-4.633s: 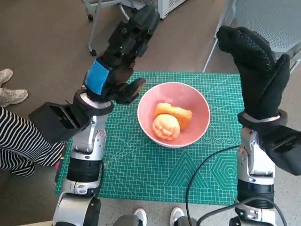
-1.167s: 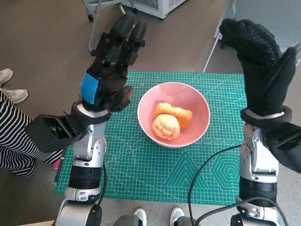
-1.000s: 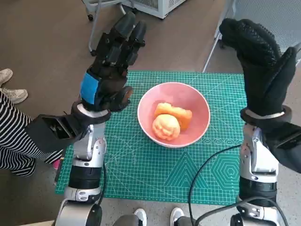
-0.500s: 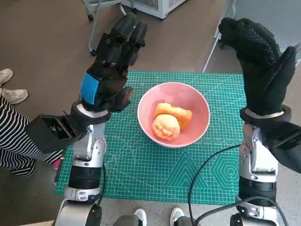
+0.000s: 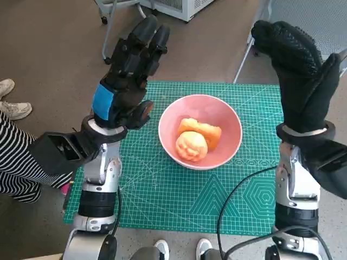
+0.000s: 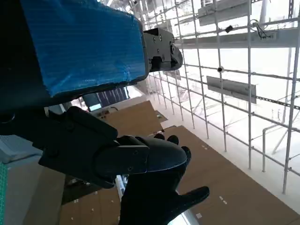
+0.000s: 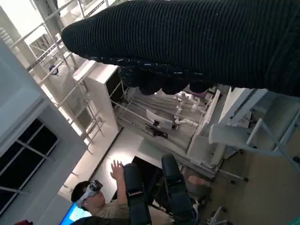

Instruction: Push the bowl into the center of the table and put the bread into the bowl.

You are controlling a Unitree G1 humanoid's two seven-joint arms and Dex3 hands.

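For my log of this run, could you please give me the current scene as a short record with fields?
bowl: pink bowl near the middle of the green mat
bread: two orange-yellow bread pieces inside the bowl
left hand: left hand raised above the mat's left side, fingers extended, holding nothing
right hand: right hand raised at the right, fingers extended, holding nothing
task state: looks complete
surroundings: a person's striped leg at the left edge

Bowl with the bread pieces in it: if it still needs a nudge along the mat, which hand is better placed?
Left, marginally. The left hand is raised, open, close beside the bowl rim; the right hand is raised farther off, past the mat edge. The bread is already inside.
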